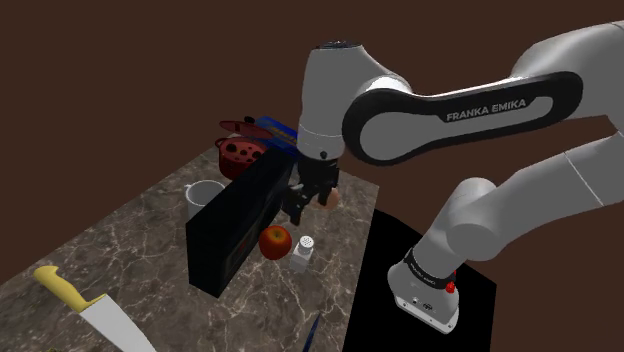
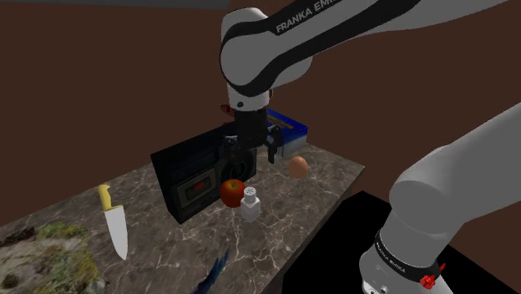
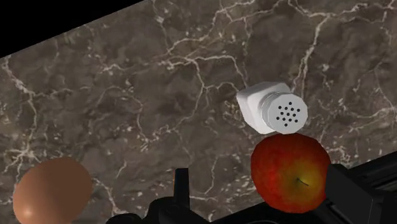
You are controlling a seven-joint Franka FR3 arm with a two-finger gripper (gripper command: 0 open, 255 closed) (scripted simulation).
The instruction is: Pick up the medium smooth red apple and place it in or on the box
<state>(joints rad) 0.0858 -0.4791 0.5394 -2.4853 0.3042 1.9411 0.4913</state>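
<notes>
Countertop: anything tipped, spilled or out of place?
Nothing is spilled or tipped. The shaker stands upright beside the apple. The one oddity is a thin blue object lying on the counter, inside its edge.

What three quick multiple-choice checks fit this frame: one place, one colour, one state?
1. The apple lies:
A on the counter beside the black box
B on top of that box
C on the floor

2. The knife handle is:
A green
B yellow
C white

3. The shaker is:
A on its side
B upside down
C upright

Answers:
1 A, it rests on the marble next to the box's side.
2 B, the grip is plain yellow above the pale blade.
3 C, it stands with its holed cap on top.
</notes>
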